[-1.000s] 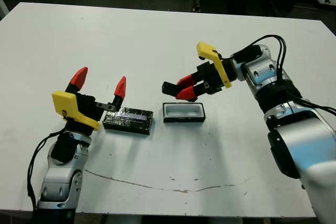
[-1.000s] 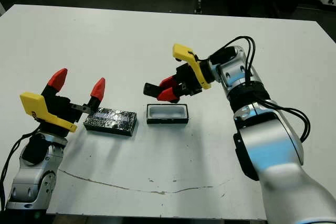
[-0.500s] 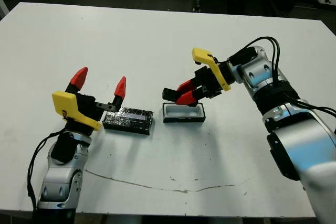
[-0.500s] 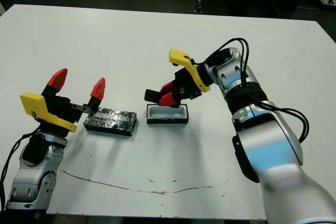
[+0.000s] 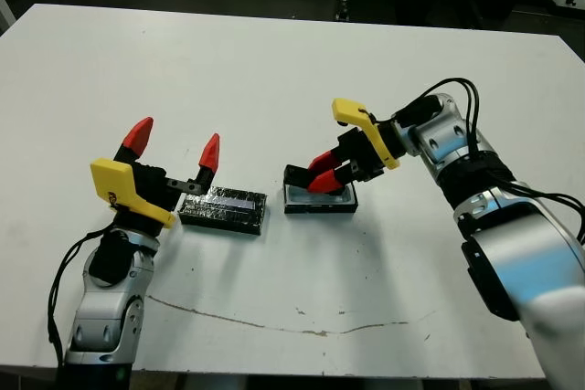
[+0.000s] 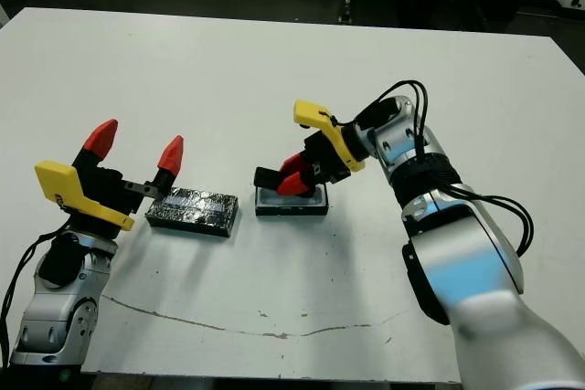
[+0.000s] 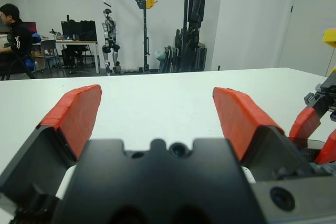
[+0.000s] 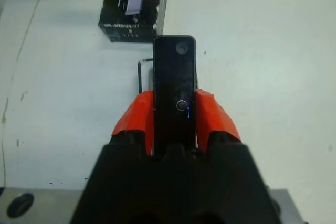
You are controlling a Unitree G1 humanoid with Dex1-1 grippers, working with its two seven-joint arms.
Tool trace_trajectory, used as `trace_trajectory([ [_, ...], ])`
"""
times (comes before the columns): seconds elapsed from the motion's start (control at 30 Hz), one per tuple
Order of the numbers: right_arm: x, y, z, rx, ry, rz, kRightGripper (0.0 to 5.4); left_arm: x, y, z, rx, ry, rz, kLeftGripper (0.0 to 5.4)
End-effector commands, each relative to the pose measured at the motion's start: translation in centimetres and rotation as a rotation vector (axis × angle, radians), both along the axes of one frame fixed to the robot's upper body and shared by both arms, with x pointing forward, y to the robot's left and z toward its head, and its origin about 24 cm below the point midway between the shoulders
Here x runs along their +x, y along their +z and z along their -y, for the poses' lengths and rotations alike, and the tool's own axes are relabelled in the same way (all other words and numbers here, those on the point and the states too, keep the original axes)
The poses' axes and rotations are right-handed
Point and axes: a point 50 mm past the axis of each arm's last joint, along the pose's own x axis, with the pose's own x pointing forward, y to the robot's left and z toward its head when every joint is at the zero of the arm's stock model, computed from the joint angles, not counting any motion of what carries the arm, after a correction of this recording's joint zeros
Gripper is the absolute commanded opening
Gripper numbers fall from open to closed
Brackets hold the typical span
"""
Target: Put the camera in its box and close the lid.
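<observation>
Clamping the small flat black bar-shaped camera (image 8: 175, 82) between its red fingertips, the right gripper (image 5: 327, 173) holds it low over the shallow white-lined black box (image 5: 319, 198), perhaps touching; the left gripper (image 5: 174, 146) stands wide open beside the glossy black lid (image 5: 223, 209).

The lid (image 5: 223, 208) lies left of the box (image 5: 320, 198), with the camera (image 5: 304, 176) just above the box
</observation>
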Motion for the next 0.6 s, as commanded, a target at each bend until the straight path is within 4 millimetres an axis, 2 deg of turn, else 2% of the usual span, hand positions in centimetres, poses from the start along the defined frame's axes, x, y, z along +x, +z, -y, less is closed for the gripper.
trace_trajectory([
  [0.03,-0.3,-1.0,0.5,-0.002,-0.005,-0.008,1.68,-0.2,-0.4,-0.1,0.002,0.001,-0.016,5.40],
  [0.6,-0.6,-1.9,2.3,-0.027,0.001,0.035,1.68,-0.3,-0.6,-0.2,0.002,0.003,-0.020,5.40],
])
